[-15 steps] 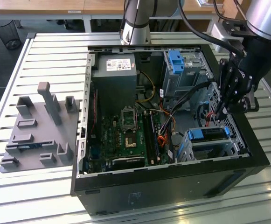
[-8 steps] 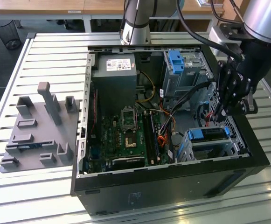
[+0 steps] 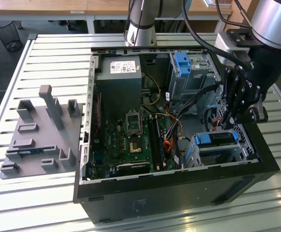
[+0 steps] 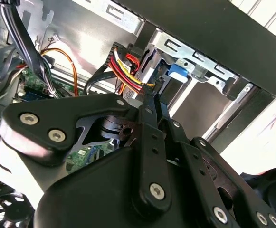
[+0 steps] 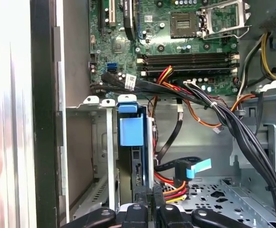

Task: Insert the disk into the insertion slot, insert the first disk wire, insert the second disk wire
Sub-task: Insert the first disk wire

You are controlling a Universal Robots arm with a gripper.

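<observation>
Seating the red-and-yellow disk wire (image 5: 172, 192) cleanly means holding its plug square to the disk (image 5: 130, 132), lodged inside the insertion slot (image 5: 91, 101), and pressing straight in, since the gripper (image 5: 148, 198), just beside that slot, appears pinched shut on the plug.

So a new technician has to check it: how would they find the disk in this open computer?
Start at the open black computer case. In its corner at the exterior view's lower right sits a low grey cage, and the disk lies in it, framed in bright blue. The other blue piece is smaller and sits on the taller cage.
</observation>
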